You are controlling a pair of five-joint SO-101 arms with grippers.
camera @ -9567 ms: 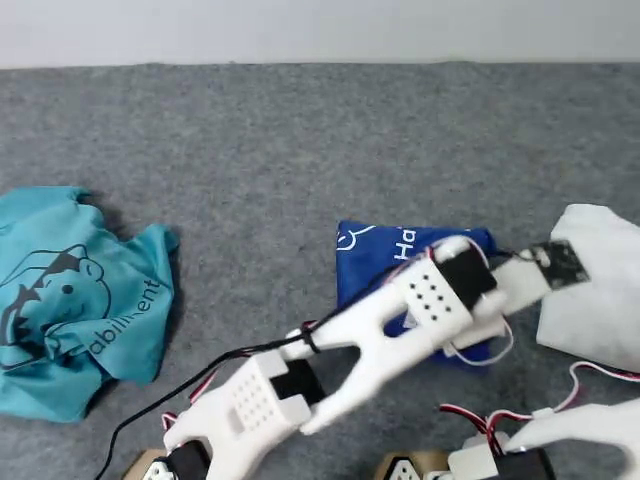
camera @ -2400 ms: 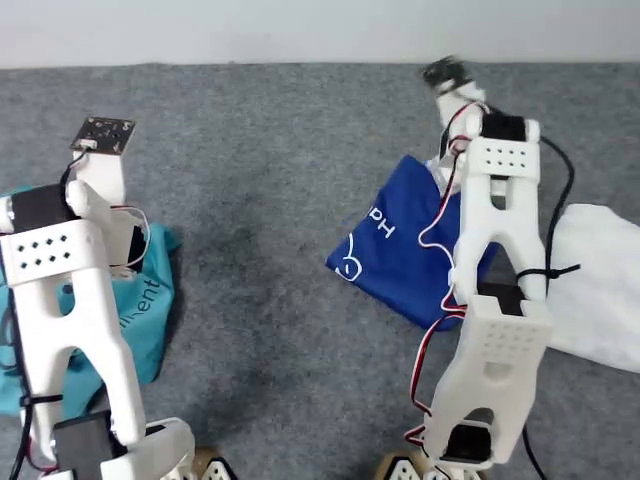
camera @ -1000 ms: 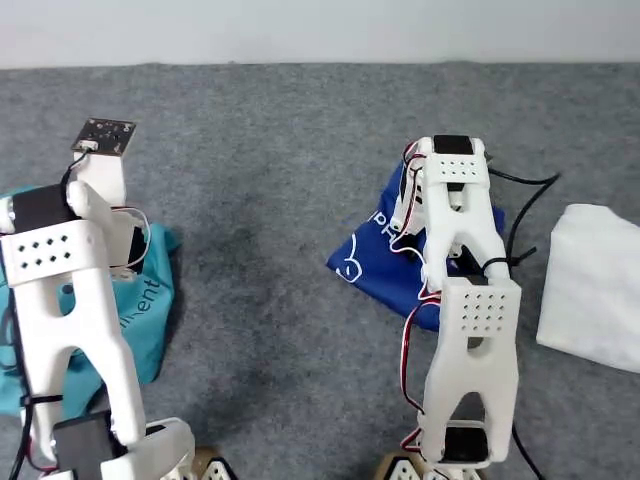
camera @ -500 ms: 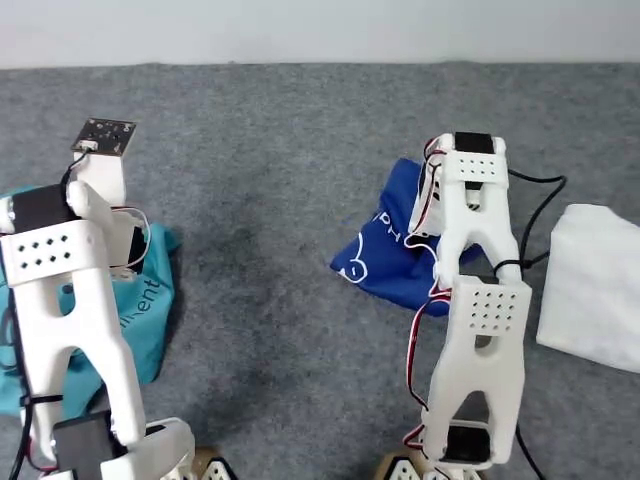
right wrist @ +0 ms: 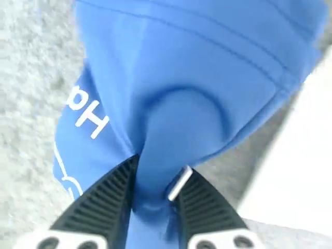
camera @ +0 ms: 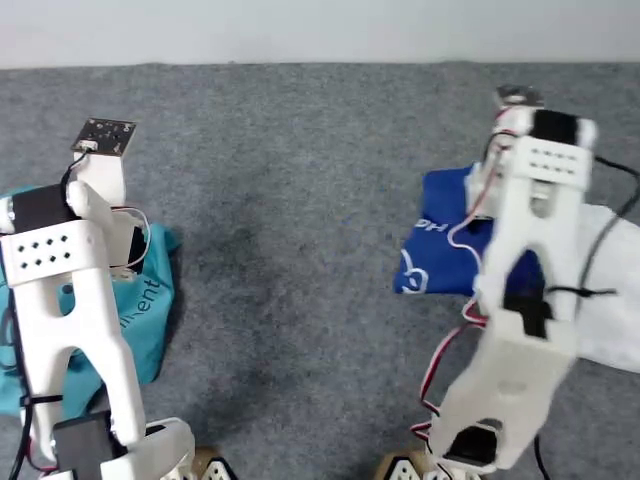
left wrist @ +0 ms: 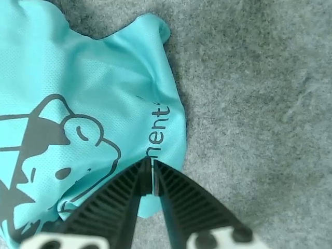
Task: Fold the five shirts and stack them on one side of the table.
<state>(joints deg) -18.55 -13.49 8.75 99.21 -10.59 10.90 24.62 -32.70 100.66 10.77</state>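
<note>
- The right gripper (right wrist: pixel 155 174) is pinched tight on a bunched fold of the blue shirt (right wrist: pixel 181 78), which hangs partly lifted just beside the white shirt (camera: pixel 612 335).
- To stack it well, I would carry it squarely over the white shirt and release only once it is flat (a dragged edge could undo the fold).
- The left gripper (left wrist: pixel 152 167), fingers together and empty, hovers over the teal shirt (left wrist: pixel 78 104), well apart from the white shirt.
- The table (camera: pixel 300 200) is grey and felt-like, with a pale wall (camera: pixel 300 30) behind it.

Left gripper (left wrist: pixel 152 179): I see it over the edge of the animal-print shirt (left wrist: pixel 78 104), with bare table (left wrist: pixel 249 104) just beside the tips.
Right gripper (right wrist: pixel 155 181): the lettered shirt (right wrist: pixel 171 78) is bunched between its jaws.
Plain shirt (right wrist: pixel 290 155): just beside my right gripper, against the lettered shirt's edge.
</note>
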